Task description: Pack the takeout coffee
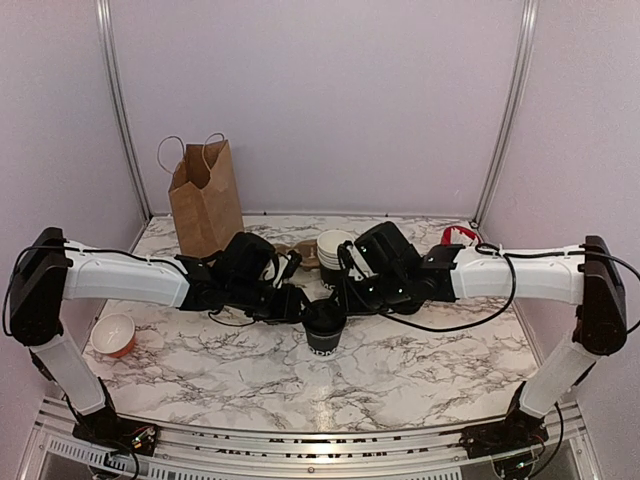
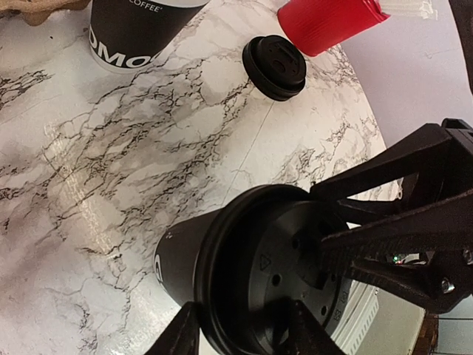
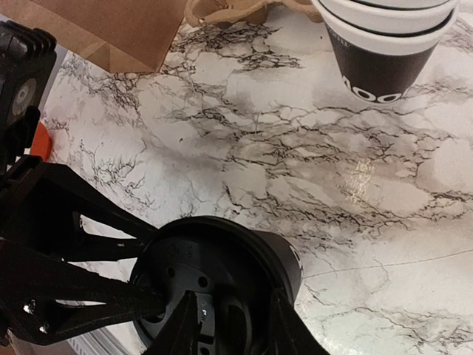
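Glossy marbled table (image 3: 222, 133), smooth plastic-lidded takeout coffee (image 2: 259, 266), creased paper bag (image 1: 205, 200).

Bright, even light; mild glare — sharp

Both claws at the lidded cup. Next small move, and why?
Likely ease the right claw off the takeout coffee: its lid looks seated, both claws crowd its top, and the paper bag stands back left, nearer the left claw, which could carry it.

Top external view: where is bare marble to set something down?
Free: the marble tabletop between the lidded black paper cup and the near edge, and right of that cup. Crowded: the back, around the brown paper bag and stacked white-rimmed cups.
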### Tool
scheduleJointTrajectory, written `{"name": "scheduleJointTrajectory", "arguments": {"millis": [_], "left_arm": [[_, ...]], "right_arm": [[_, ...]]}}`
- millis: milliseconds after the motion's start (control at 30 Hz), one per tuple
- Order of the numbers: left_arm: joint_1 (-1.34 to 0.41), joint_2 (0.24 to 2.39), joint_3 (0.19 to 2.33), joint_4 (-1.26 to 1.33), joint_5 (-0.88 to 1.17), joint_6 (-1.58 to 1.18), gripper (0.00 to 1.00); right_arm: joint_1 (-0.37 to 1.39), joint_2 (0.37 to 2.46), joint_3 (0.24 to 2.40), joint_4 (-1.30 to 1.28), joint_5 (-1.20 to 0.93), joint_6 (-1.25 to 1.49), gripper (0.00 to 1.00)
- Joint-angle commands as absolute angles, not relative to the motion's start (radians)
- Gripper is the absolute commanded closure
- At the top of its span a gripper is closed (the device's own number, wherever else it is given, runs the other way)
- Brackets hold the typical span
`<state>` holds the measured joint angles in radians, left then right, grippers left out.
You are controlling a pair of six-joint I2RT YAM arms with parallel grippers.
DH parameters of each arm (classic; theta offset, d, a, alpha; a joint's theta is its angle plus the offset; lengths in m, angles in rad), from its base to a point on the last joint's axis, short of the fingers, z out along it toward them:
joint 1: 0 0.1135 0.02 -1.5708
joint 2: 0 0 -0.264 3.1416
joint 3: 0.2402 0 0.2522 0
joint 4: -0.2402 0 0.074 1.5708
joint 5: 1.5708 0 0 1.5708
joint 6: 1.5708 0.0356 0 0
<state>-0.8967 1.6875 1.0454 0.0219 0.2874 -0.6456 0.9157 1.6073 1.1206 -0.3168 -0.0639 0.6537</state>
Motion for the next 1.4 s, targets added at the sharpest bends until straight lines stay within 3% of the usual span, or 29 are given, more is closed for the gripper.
{"name": "scheduleJointTrajectory", "arguments": {"millis": [0, 300, 700, 1367], "left_arm": [[-0.902, 1.718, 1.049, -0.021, 0.283, -0.634, 0.6], [-0.902, 1.715, 1.046, -0.022, 0.281, -0.634, 0.6], [-0.902, 1.719, 1.049, -0.021, 0.284, -0.634, 0.6], [-0.9, 1.697, 1.08, -0.052, 0.272, -0.612, 0.59]], "right_arm": [[0.927, 1.558, 1.215, -0.416, -0.02, 0.623, 0.68], [0.927, 1.493, 1.301, -0.471, 0.058, 0.571, 0.66], [0.945, 1.648, 1.049, -0.26, -0.164, 0.695, 0.66], [0.947, 1.517, 1.25, -0.434, 0.021, 0.606, 0.62]]}}
